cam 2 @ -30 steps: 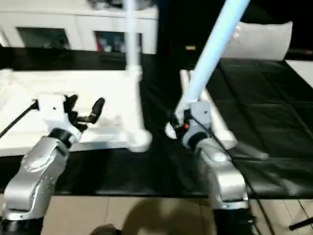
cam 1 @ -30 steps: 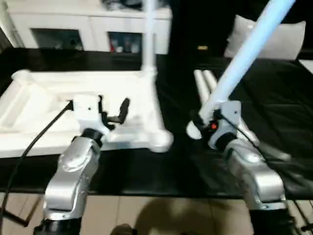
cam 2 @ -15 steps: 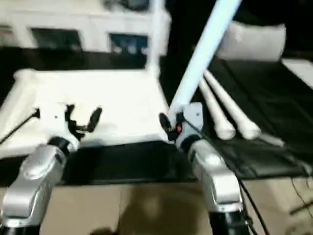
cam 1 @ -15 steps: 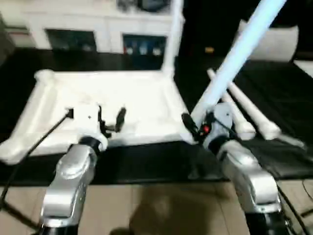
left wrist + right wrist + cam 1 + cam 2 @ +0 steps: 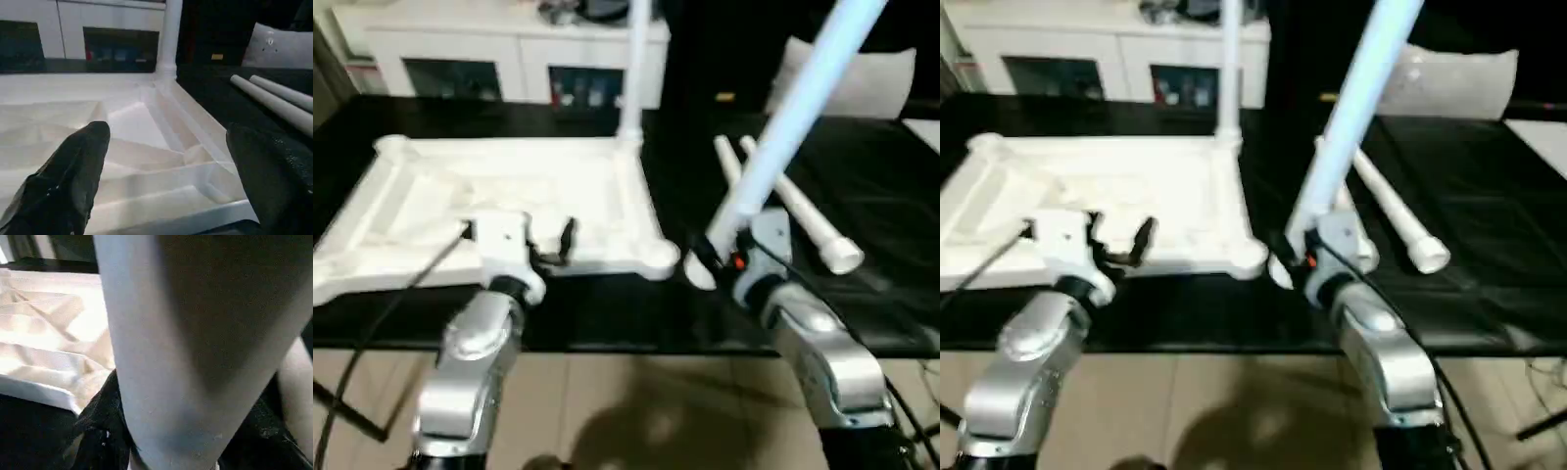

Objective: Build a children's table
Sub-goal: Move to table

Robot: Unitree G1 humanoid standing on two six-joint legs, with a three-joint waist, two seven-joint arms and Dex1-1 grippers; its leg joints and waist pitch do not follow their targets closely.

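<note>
The white tabletop (image 5: 431, 196) lies underside up on the black surface. One white leg (image 5: 634, 59) stands upright in its far right corner socket. My right gripper (image 5: 720, 257) is shut on another leg (image 5: 793, 108), which tilts up and to the right; its lower end hangs just right of the near right corner socket (image 5: 658, 257). In the right wrist view this leg (image 5: 161, 333) runs between the dark fingers (image 5: 95, 423). My left gripper (image 5: 543, 243) stands open over the tabletop's near edge, with the ribbed underside (image 5: 146, 122) showing between its fingers. Two more legs (image 5: 803, 220) lie to the right.
The black-covered work surface (image 5: 881, 176) extends to the right, its near edge running in front of my forearms above a beige floor (image 5: 636, 411). A white cabinet (image 5: 509, 49) stands behind the table, and a white cushion (image 5: 871, 83) sits at the back right.
The whole picture has shifted with the camera. My right gripper still holds the tilted leg beside the near right corner, and my left gripper stays open over the tabletop.
</note>
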